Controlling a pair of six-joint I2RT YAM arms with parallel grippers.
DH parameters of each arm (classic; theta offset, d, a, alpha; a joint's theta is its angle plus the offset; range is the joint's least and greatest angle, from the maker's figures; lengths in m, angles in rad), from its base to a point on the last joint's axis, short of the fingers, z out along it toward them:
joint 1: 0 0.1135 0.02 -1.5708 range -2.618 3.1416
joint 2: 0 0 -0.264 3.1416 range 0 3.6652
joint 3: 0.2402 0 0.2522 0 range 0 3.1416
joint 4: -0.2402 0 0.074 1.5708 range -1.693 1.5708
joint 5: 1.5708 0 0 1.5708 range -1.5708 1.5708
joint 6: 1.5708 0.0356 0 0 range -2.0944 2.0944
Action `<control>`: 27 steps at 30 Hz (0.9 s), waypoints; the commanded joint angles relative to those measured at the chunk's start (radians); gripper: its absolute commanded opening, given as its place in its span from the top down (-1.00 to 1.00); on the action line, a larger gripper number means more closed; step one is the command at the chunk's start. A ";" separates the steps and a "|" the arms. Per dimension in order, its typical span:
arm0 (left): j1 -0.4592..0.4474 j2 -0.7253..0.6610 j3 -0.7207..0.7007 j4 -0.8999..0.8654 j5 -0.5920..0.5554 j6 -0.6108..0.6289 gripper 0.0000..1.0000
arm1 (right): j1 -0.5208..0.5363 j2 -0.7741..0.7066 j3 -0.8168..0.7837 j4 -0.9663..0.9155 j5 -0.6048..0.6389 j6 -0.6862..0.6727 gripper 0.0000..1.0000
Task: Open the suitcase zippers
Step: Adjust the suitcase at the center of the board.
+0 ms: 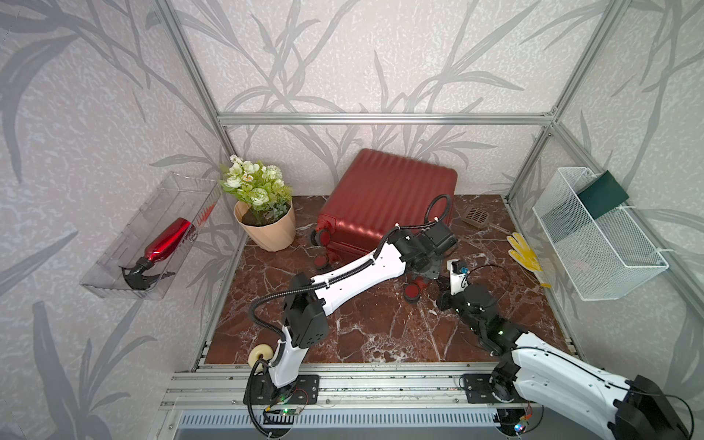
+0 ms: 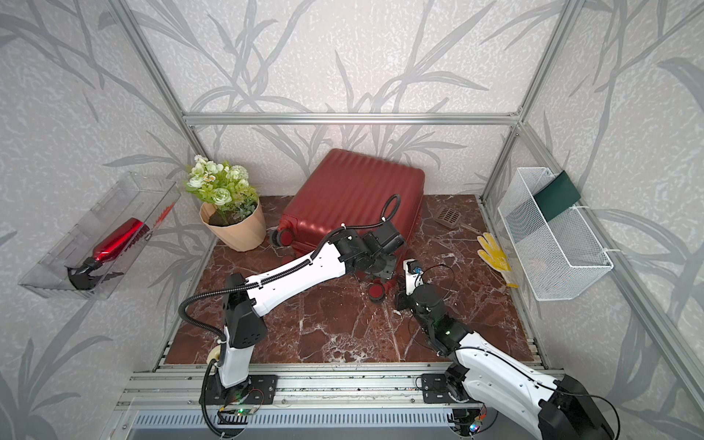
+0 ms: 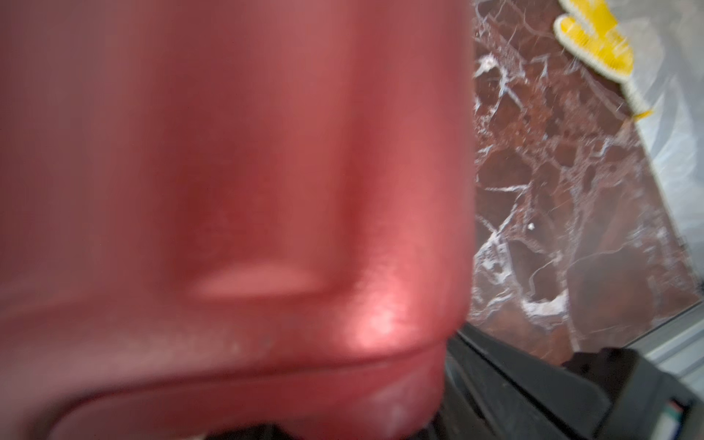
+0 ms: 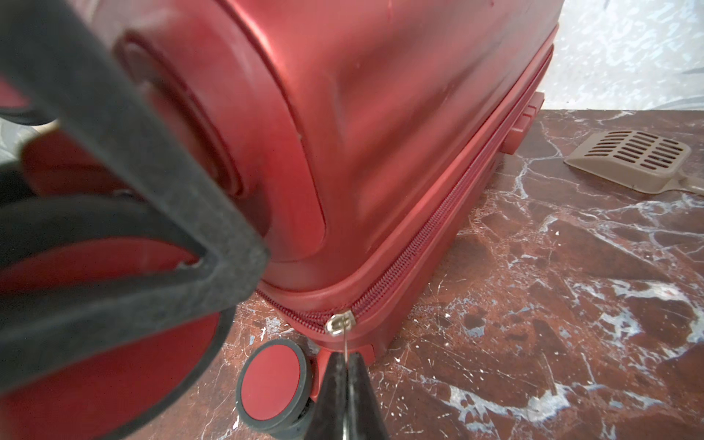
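The dark red ribbed suitcase (image 1: 384,190) (image 2: 354,190) lies tilted at the back of the marble table. In the right wrist view its zippers (image 4: 430,236) run along the seam to a silver slider (image 4: 340,323) at the near corner, above a red-and-black wheel (image 4: 272,383). My right gripper (image 4: 346,358) is shut on the thin pull hanging from that slider. My left gripper (image 1: 424,276) sits at the same corner. Its black finger (image 4: 133,160) crosses in front of the shell, and the blurred shell (image 3: 228,190) fills the left wrist view, hiding its jaws.
A potted flower (image 1: 266,228) stands left of the case. A brown slotted scoop (image 1: 476,218) and a yellow glove (image 1: 525,255) lie to the right. A white wire basket (image 1: 594,244) hangs on the right wall, and a clear tray with a red spray bottle (image 1: 167,240) on the left.
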 commanded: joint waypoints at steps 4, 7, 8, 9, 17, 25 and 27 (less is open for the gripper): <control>0.020 -0.067 -0.114 -0.138 -0.160 0.156 0.92 | 0.000 -0.002 0.004 -0.078 0.101 -0.009 1.00; 0.012 -0.132 -0.192 -0.110 -0.135 0.209 1.00 | -0.002 0.031 0.010 -0.066 0.135 -0.017 1.00; 0.008 -0.154 -0.220 -0.101 -0.126 0.224 1.00 | -0.003 0.043 0.015 -0.061 0.147 -0.017 1.00; 0.002 -0.179 -0.251 -0.090 -0.119 0.238 1.00 | -0.003 0.055 0.019 -0.052 0.159 -0.021 1.00; -0.011 -0.347 -0.403 -0.052 -0.096 0.302 1.00 | -0.002 0.075 0.049 -0.051 0.226 -0.044 1.00; -0.016 -0.511 -0.528 -0.007 -0.014 0.408 1.00 | -0.043 0.070 0.051 -0.034 0.256 -0.062 1.00; -0.017 -0.555 -0.572 0.006 0.011 0.418 1.00 | -0.080 0.106 0.073 -0.007 0.252 -0.055 1.00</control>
